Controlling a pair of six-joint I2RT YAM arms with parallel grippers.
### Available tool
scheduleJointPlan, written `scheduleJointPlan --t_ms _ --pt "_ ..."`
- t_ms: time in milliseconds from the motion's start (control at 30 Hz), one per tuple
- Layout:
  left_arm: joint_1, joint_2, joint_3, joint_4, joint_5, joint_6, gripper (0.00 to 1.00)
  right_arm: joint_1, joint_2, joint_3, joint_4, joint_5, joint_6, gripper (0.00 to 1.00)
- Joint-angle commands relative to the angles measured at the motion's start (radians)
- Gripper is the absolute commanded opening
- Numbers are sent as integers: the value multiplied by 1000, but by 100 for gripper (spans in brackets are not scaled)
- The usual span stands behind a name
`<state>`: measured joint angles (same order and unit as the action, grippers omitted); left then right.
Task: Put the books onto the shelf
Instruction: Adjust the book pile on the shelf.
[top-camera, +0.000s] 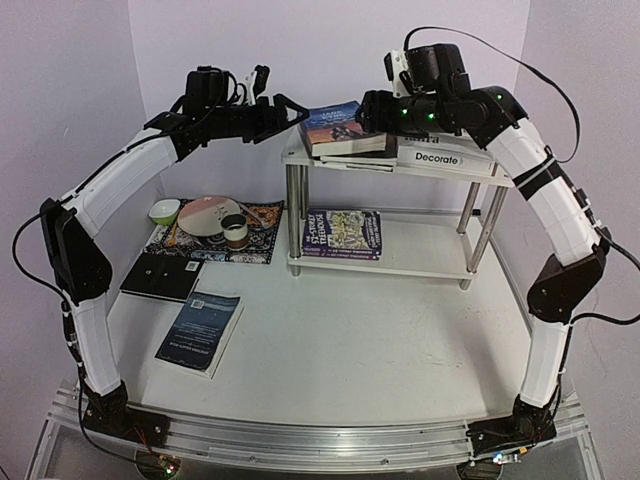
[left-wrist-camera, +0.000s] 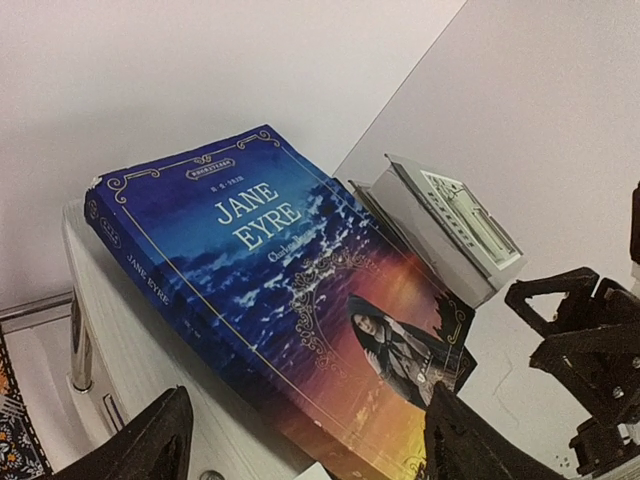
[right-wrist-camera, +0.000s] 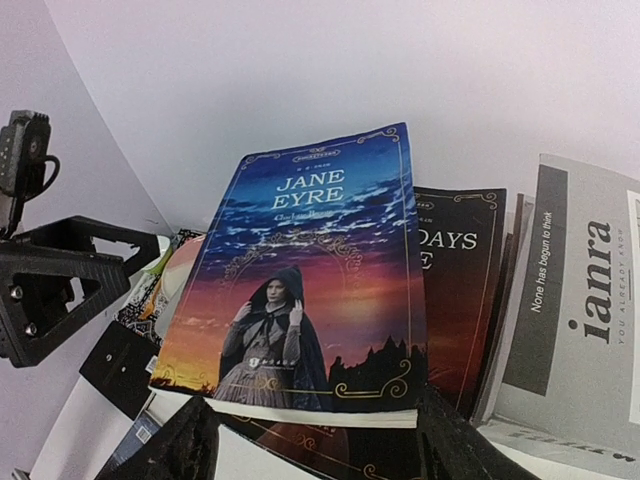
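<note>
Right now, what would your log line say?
Jane Eyre book: topmost, shelf upper board | left gripper: open, beside it | right gripper: open, beside it | blue book, black book: on table

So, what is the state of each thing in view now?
Jane Eyre book, closed, flat, topmost on the shelf.
Purple book, closed, flat on the lower board.
Blue book, closed, flat on the table.
Black book, closed, flat on the table.
Left gripper, open, empty.
Right gripper, open, empty.

JANE EYRE: blue book (right-wrist-camera: 300, 290) | Decorate: white spine (top-camera: 437, 159) | ianra: grey cover (right-wrist-camera: 590, 300)
</note>
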<state>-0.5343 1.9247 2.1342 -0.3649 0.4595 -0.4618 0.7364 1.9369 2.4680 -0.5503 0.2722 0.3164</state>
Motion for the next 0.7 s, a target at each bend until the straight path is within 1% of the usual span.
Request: scheduleJointPlan --t_ms 0,133,267,400,667 --pt "12 24 74 50 -4 -49 78 -21 34 43 56 39 -24 64" --pt "16 45 88 49 -2 -64 75 -26 46 40 58 38 -17 60" --pt "17 64 98 49 6 -77 73 -31 56 35 61 49 -8 58" --pt "17 89 111 50 23 -95 66 -33 60 32 61 61 7 58" --pt "17 124 136 49 41 -102 64 -33 45 -9 58 102 12 59"
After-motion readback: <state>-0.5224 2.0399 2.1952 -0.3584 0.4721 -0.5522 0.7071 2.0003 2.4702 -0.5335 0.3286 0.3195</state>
